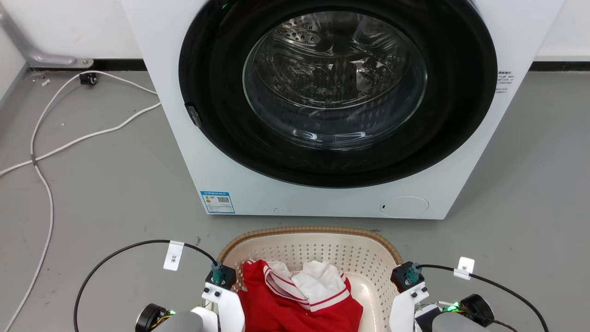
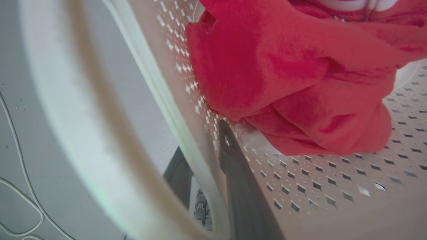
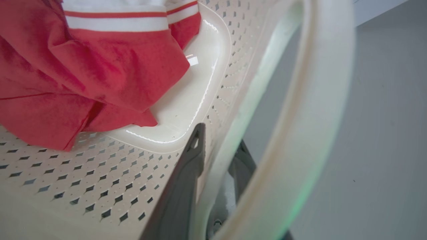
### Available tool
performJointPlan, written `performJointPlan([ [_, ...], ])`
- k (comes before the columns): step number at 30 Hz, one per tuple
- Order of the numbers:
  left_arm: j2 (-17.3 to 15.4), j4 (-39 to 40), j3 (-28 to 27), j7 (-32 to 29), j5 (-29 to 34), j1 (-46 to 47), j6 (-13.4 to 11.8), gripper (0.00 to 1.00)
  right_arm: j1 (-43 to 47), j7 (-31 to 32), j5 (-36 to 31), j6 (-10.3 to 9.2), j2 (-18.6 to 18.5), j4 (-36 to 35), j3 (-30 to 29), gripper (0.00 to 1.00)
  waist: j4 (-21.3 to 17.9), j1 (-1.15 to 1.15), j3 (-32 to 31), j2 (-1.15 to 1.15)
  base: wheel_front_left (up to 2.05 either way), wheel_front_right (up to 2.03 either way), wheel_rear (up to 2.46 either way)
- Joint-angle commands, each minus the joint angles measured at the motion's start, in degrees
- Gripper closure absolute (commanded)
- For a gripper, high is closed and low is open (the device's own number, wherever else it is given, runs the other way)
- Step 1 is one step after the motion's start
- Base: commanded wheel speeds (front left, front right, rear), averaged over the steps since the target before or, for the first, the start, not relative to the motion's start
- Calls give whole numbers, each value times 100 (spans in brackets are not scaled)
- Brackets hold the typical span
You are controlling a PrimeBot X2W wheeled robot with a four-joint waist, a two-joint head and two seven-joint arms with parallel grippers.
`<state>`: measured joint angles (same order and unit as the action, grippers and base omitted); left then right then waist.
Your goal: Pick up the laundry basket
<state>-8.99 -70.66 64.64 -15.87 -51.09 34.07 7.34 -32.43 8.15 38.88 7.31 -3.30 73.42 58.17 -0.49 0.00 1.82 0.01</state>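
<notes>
The laundry basket (image 1: 313, 242) sits on the grey floor (image 1: 115, 193) at 6 o'clock in the head view. The white front-loading washing machine (image 1: 322, 115) stands just beyond it at 12 o'clock, with its round door shut. A red garment with white stripes (image 1: 295, 299) lies crumpled inside the basket. White cables (image 1: 44, 180) trail over the floor out at 9 o'clock.

The left pincer (image 2: 201, 140) straddles the basket's 9 o'clock side wall. One dark finger lies flat against the perforated inside, the other sits outside under the white handle loop (image 2: 76, 126), and the wall fills the narrow gap between them. The right pincer (image 3: 220, 136) clamps the 3 o'clock wall likewise, beneath the other handle (image 3: 310, 116).
</notes>
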Motion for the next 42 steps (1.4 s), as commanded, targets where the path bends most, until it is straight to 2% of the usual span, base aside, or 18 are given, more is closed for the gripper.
performJointPlan([
  [1, -2, 17, 54, 31, 11, 100, 14, 100, -103, -39, -9, 32, 77, -44, 73, 100, 1, 0, 8, -1, 0, 0, 0],
  [42, 20, -74, 544, 201, -435, 199, 14, 100, -146, -134, 252, 33, 77, 9, 379, 100, -13, 0, 29, -1, 0, 0, 0],
])
